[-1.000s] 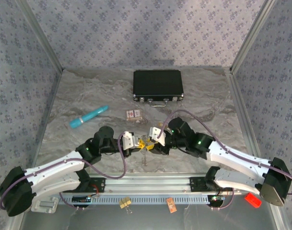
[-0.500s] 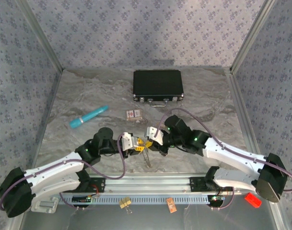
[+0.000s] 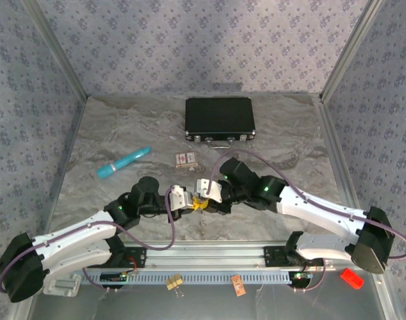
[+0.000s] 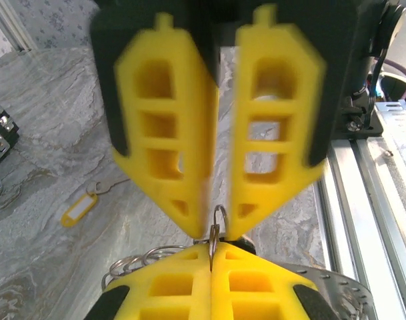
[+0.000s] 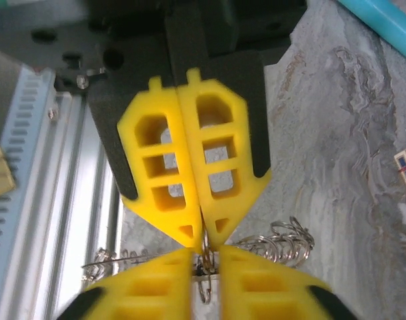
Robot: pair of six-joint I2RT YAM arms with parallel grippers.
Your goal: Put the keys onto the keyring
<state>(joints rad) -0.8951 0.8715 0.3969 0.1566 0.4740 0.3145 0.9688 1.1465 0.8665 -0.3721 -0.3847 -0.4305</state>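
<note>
Left gripper [image 4: 213, 249]: fingers pressed together on the keyring [image 4: 212, 244], which stands on edge between its tips. Right gripper [image 5: 204, 259] meets it tip to tip, fingers a slit apart round the loop's far end; gripping or not, cannot tell. Keys threaded: cannot tell. Judged mid-threading. Wire coils [image 5: 286, 241] lie beneath the tips. Grey marbled table [image 3: 123, 133]; black case [image 3: 220, 119] and card box [image 3: 186, 159] beyond the grippers; patterned walls [image 3: 189, 40].

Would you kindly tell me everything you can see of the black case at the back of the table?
The black case is a flat rectangular box, closed, with a dark lid, silvery trim, latches and a carrying handle along its near edge. It lies flat on the marbled table, at the far middle, touching nothing else.
</note>
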